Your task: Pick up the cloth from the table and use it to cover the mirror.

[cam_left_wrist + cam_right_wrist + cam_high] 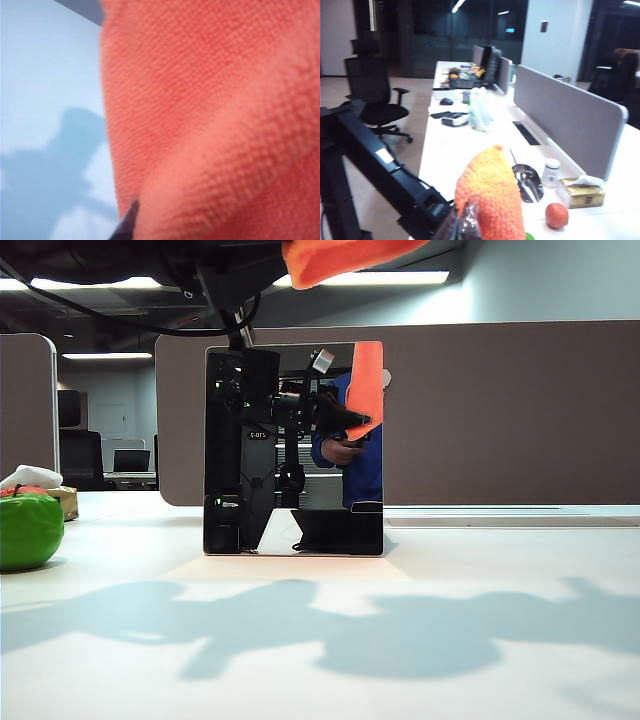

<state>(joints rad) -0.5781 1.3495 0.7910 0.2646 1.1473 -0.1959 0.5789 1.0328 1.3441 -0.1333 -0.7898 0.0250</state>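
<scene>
Above the mirror [294,450], left gripper [131,212] and right gripper [470,220] seemingly clamp the cloth [345,258]

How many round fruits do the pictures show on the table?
1: an orange-red round fruit by the tissue box. More may be hidden.

The cloth [345,258] runs off the exterior view's top edge, beyond which both end effectors lie.
</scene>
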